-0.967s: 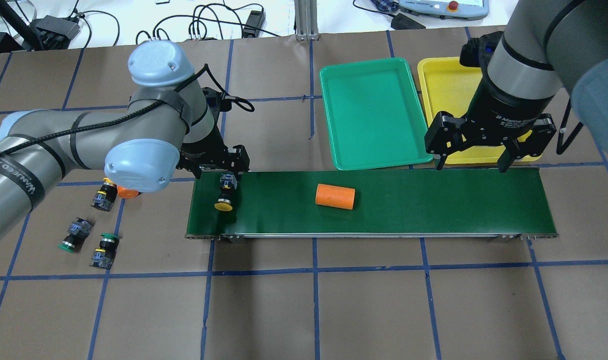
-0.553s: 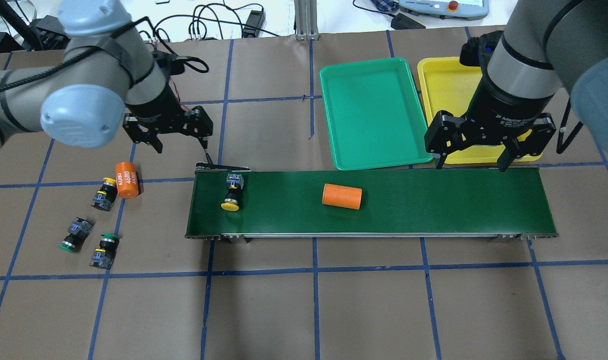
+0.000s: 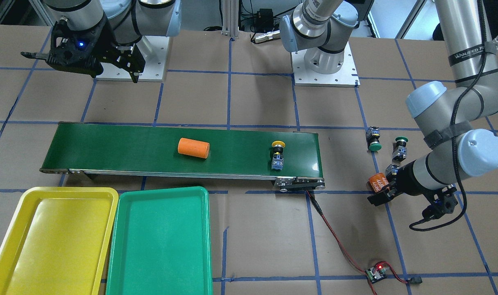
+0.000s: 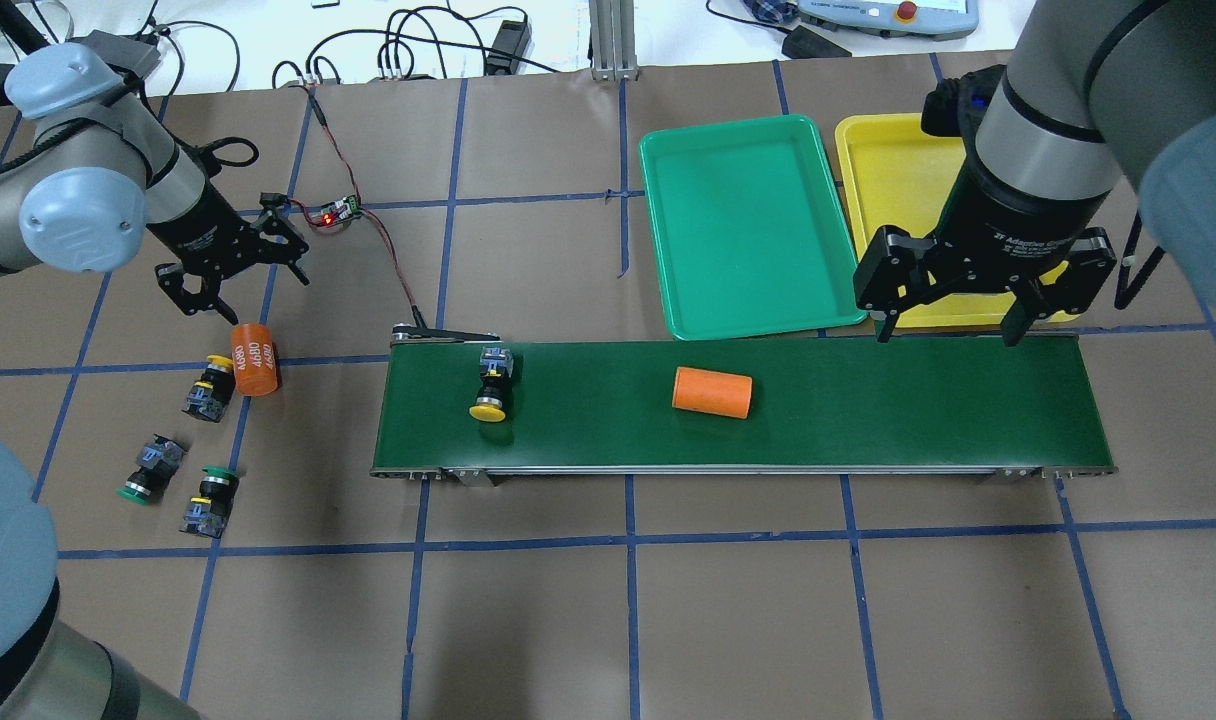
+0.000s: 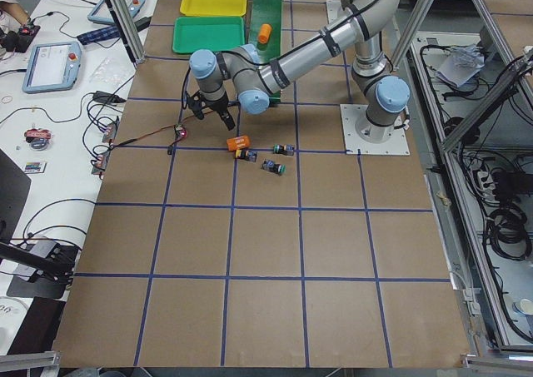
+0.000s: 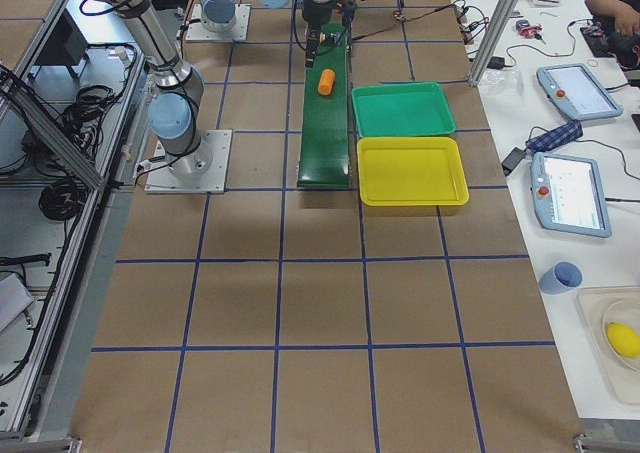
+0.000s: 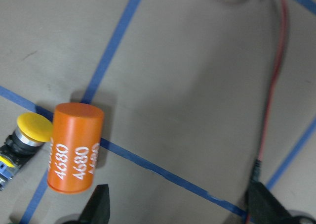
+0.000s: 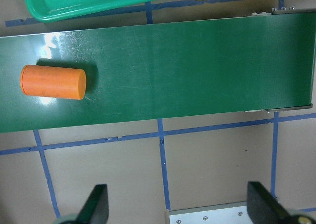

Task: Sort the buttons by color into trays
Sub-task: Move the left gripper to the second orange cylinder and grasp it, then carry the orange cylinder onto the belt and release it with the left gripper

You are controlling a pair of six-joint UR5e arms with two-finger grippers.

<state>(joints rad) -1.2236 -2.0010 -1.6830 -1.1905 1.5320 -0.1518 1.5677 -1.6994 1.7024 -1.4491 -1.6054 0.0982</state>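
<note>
One yellow button (image 4: pixel 492 393) lies on the dark green belt (image 4: pixel 918 400); it also shows in the front view (image 3: pixel 277 155). Another yellow button (image 4: pixel 211 388) and two green buttons (image 4: pixel 148 470) (image 4: pixel 211 500) lie on the table at the left. My left gripper (image 4: pixel 233 270) is open and empty, just behind the orange 4680 cylinder (image 4: pixel 254 358). The left wrist view shows that cylinder (image 7: pixel 74 147) beside the yellow button (image 7: pixel 27 135). My right gripper (image 4: pixel 948 320) is open and empty over the belt's right end. The green tray (image 4: pixel 748 230) and yellow tray (image 4: pixel 893 170) hold nothing.
A plain orange cylinder (image 4: pixel 711 392) lies mid-belt, also in the right wrist view (image 8: pixel 53 82). A red wire (image 4: pixel 388 260) runs from the belt's left end to a small lit board (image 4: pixel 338 210) near my left gripper.
My left gripper has left the yellow button on the belt and swung left and back to the 4680 cylinder. The button and the plain cylinder have drifted right along the belt. The right arm is still.
</note>
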